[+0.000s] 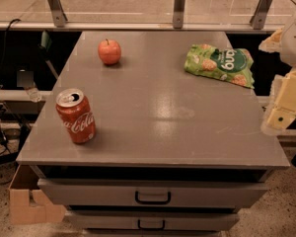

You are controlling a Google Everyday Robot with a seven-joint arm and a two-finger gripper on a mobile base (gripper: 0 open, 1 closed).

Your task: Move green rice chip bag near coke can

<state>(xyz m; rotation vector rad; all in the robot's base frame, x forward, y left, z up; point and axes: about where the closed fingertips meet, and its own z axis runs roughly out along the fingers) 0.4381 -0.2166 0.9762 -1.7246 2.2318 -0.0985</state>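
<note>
At the far right of the table (163, 107) lay the green rice chip bag (219, 64), well apart from the coke can (76, 116) standing front left. My gripper (282, 113) hung beyond the right edge, spread wide open. Both drawers (153, 194) below sat closed.

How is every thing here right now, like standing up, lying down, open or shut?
coke can: standing upright, front left of the table.
green rice chip bag: lying flat, crinkled, back right, far from the can.
apple: sitting stem up, back left.
drawers: shut.
gripper: beside the table's right edge, touching none of these things.
</note>
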